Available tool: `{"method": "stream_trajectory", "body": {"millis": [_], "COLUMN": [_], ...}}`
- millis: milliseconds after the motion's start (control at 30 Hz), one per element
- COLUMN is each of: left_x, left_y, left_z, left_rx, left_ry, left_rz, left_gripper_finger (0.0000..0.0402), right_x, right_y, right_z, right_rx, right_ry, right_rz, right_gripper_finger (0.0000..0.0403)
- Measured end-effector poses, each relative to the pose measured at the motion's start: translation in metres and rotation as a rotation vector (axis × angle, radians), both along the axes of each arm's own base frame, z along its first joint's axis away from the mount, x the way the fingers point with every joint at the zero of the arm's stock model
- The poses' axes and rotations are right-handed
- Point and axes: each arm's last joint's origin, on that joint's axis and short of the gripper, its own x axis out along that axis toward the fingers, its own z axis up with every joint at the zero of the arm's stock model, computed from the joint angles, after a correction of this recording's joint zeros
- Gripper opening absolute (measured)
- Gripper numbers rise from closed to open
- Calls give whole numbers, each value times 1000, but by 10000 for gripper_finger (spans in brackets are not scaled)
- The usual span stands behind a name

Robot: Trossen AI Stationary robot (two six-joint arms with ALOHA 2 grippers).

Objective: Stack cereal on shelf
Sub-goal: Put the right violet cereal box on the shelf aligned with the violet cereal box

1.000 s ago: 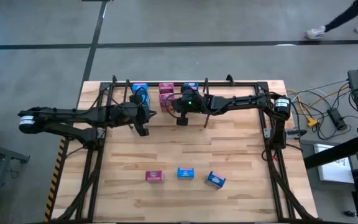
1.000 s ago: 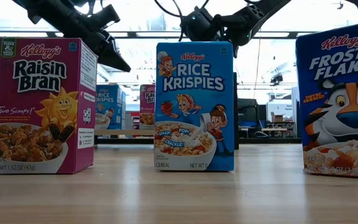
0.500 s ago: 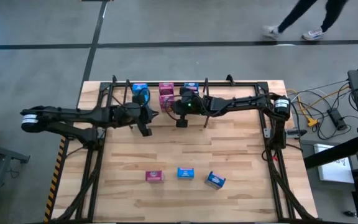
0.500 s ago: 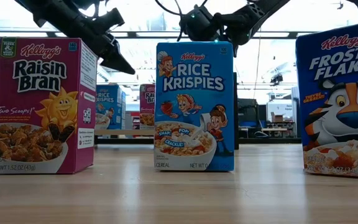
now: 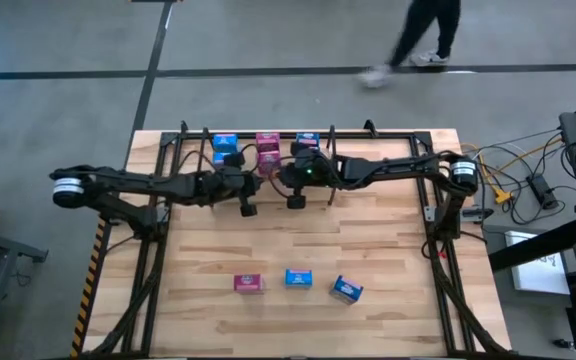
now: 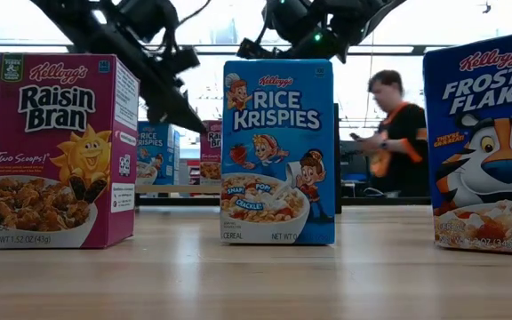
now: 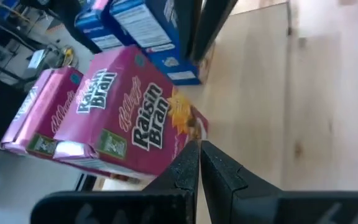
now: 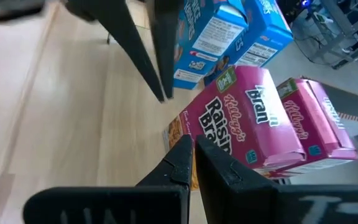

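Note:
Three cereal boxes stand upright in a row near the table's front edge: a pink one [image 5: 249, 284] [image 6: 60, 151], a blue one [image 5: 299, 278] [image 6: 278, 151] and another blue one [image 5: 346, 290] [image 6: 483, 142]. More blue [image 5: 224, 145] and pink [image 5: 267, 148] boxes stand in the black-rod shelf [image 5: 388, 134] at the far edge. My left gripper [image 5: 249, 209] [image 7: 199, 144] hangs shut just in front of the shelf, pointing at the pink boxes [image 7: 129, 118]. My right gripper [image 5: 295, 202] [image 8: 190, 142] hangs shut beside it, to its right, also facing the pink boxes [image 8: 260, 124]. Neither holds anything.
Bare wood [image 5: 298, 240] lies between the shelf and the front row of boxes. Slanted black arm-support frames [image 5: 148, 270] [image 5: 448, 280] run along both sides of the table. A person [image 6: 398, 133] walks on the floor beyond the far edge.
My left gripper has come down and moved toward the table's right edge, closing in on my right gripper, and has stayed shut. My right gripper has risen slightly. No box has moved. A person has walked across behind the table.

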Motion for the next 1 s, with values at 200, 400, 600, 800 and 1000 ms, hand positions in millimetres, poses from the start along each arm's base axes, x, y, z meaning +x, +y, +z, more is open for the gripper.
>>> {"method": "stream_trajectory", "body": {"millis": [200,400,600,800,1000], "left_x": [9,13,13,13,13], "left_y": [8,10,11,12,13], "left_z": [-13,-19,-20,-20,-18], "left_rx": [1,11,43,45,47], "left_ry": [12,18,26,22,13], "left_rz": [27,46,106,108,112], "left_gripper_finger": [0,0,0,0,0], "right_x": [-3,-4,-7,-10,-10], "right_y": [6,9,9,14,15], "right_z": [8,9,12,17,17], "right_rx": [-1,0,1,2,3], "right_ry": [-7,2,7,9,14], "right_rz": [14,20,20,30,33], "right_gripper_finger": [9,9,9,9,9]}}
